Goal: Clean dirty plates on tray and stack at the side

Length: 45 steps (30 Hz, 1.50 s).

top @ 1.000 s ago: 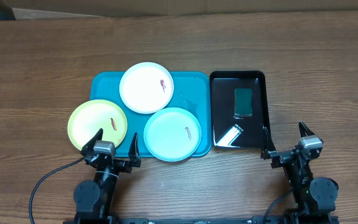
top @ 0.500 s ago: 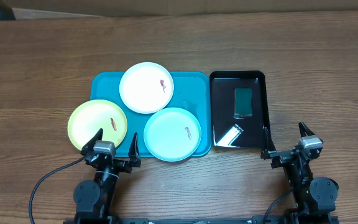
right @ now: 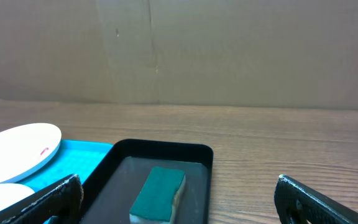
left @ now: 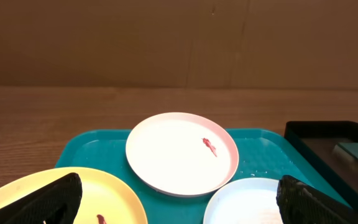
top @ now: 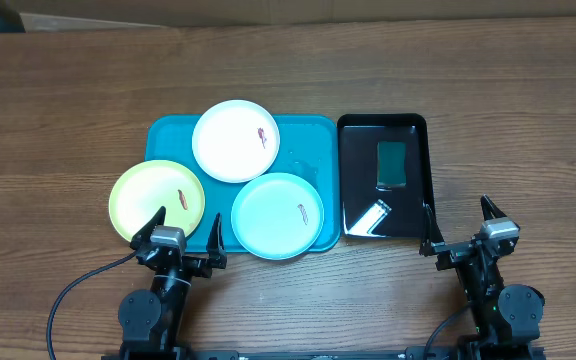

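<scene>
**Nothing stirs: cleaning not yet begun**

Compared with a second ago, nothing has shifted. The left pincer (top: 186,225) and right pincer (top: 456,212) stay spread wide and empty at the near edge of the desk (top: 88,100). On the teal tray (top: 308,130) lie the white plate (top: 235,140), the aqua plate (top: 277,215) and the yellow-green plate (top: 156,200), which overhangs its left rim. Each bears a reddish smear. The green sponge (top: 392,164) rests untouched in the black tray (top: 358,135), so the whole task looks to remain ahead

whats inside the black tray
A green sponge lies in the far half of the black tray. Toward its near end a bright white streak shows, maybe just glare. Whatever is under the sponge is covered.
</scene>
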Motion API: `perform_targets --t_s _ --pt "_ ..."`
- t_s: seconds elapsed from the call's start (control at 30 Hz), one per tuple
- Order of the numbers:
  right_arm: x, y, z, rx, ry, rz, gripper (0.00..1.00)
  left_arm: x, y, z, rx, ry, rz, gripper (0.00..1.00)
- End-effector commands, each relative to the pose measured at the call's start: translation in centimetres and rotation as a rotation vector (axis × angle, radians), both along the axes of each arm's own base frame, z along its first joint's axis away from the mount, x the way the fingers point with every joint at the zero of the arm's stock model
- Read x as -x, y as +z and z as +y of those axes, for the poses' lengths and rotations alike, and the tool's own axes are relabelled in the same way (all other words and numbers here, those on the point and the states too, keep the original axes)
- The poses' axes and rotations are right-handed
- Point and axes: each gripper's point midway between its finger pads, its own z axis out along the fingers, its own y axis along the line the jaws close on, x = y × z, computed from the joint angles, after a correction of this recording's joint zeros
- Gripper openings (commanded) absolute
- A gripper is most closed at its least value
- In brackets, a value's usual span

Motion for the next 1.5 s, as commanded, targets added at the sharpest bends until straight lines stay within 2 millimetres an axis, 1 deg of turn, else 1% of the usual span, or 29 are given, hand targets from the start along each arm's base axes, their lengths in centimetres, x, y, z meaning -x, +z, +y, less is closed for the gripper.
perform_targets --t_s 0.0,0.73,0.77,0.87,0.97,1.07,1.13,1.17,1.37,1.47 --pt "0.0 -0.2 0.0 0.003 0.003 -0.005 1.00 0.0 0.0 0.2 -0.027 0.007 -0.008 1.00" --pt "0.0 -0.2 0.0 0.003 0.003 -0.005 1.00 0.0 0.0 0.2 -0.026 0.007 -0.008 1.00" --pt "0.0 -0.2 -0.2 0.008 -0.009 -0.006 1.00 0.0 0.0 0.2 -0.027 0.007 -0.008 1.00" --pt "-0.2 -0.1 -1.6 0.009 -0.093 -0.006 1.00 0.0 0.0 0.2 -0.027 0.007 -0.008 1.00" --pt "-0.2 0.0 -1.7 0.007 -0.097 -0.012 1.00 0.0 0.0 0.2 -0.027 0.007 -0.008 1.00" --pt "-0.2 -0.2 -1.1 0.001 -0.061 -0.005 1.00 0.0 0.0 0.2 -0.027 0.007 -0.008 1.00" --pt "-0.2 0.4 -1.3 0.000 -0.076 -0.029 1.00 0.0 0.0 0.2 -0.027 0.007 -0.008 1.00" --pt "-0.1 0.8 -1.1 -0.003 -0.061 -0.044 1.00 0.0 0.0 0.2 -0.027 0.007 -0.008 1.00" --pt "0.7 2.4 2.3 -0.005 0.141 -0.102 1.00 0.0 0.0 0.2 -0.026 0.007 -0.009 1.00" --pt "1.3 4.0 2.9 -0.069 0.184 -0.108 1.00 0.0 0.0 0.1 -0.026 0.007 -0.009 1.00"
